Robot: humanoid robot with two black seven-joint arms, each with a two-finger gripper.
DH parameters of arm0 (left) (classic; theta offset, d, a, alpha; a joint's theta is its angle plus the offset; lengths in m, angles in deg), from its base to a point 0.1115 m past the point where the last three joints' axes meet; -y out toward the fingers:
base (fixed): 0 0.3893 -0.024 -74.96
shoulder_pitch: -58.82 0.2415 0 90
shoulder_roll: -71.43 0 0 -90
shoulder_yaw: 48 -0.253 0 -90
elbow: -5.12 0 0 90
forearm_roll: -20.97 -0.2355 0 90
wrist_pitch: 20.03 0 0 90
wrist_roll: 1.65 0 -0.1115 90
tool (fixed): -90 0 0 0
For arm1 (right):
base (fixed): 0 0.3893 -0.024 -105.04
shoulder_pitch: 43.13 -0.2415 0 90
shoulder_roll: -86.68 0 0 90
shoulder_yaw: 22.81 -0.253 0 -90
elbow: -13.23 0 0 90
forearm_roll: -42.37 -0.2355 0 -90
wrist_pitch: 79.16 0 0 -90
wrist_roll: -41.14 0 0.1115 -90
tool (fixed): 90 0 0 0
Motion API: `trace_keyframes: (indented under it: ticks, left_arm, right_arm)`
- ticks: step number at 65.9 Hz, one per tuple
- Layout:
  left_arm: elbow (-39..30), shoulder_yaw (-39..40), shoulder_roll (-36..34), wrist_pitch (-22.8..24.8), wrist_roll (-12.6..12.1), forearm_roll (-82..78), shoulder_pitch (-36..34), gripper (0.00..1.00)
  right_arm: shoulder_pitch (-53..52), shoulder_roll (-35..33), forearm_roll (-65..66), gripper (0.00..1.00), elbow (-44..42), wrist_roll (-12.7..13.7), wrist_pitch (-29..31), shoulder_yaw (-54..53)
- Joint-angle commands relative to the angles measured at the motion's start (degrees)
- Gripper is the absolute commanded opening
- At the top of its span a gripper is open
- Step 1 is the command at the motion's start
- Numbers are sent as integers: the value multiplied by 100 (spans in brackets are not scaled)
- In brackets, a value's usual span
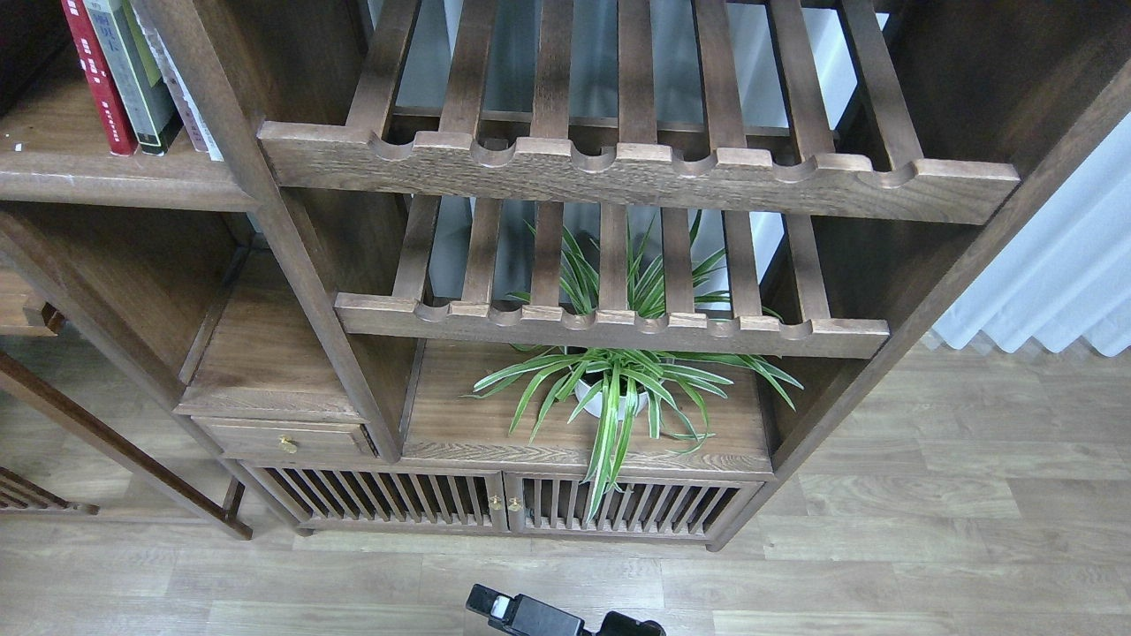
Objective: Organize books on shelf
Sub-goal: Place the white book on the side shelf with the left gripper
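Two slatted racks fill most of my view, the upper rack (636, 172) with its scalloped front rail and the lower rack (610, 322) beneath it, both set in a dark wooden cabinet (292, 256). Pale plank floor (928, 495) runs across the bottom and right. At the top left sits the shelf (106, 172), a flat brown board with a rounded front edge. On it the books stand upright and pressed together, partly cut off by the top edge: a red book (97, 79) on the left, a green-and-grey book (132, 75) touching it, and a pale book (181, 88) leaning beside the cabinet post. Under the lower rack a spider plant (618, 389) in a white pot rests on a solid board. A small drawer (283, 439) with a brass knob sits left of it. At the bottom edge a black part of my rig (539, 616) shows; I cannot tell which gripper it is or whether any fingers are apart.
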Motion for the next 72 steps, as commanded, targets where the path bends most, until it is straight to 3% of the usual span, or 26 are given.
trace_keyframes:
  ticks: [1,32,37,41,50,72]
  left_arm:
    - [292,-216,140,0,-8,0,-251,7]
    - [1110,-797,580,0,1,0,-1069,9]
    - [1119,-814,597,0,9,18,-1051,16]
    - [1128,-875,641,0,36,53,-999,39]
    - [1128,-884,641,0,89,97,-981,46]
    - [1057,-902,650,0,106,211,-928,47]
  right_arm:
    - [0,0,-9,100,1,-11,0,-77]
    - [-9,0,-9,100,10,-2,0,-104]
    - [0,0,-9,100,10,-2,0,-104]
    - [-9,0,-9,100,10,-11,0,-104]
    - [0,0,-18,100,10,-11,0,-113]
    - [-9,0,-26,100,27,-19,0,-139]
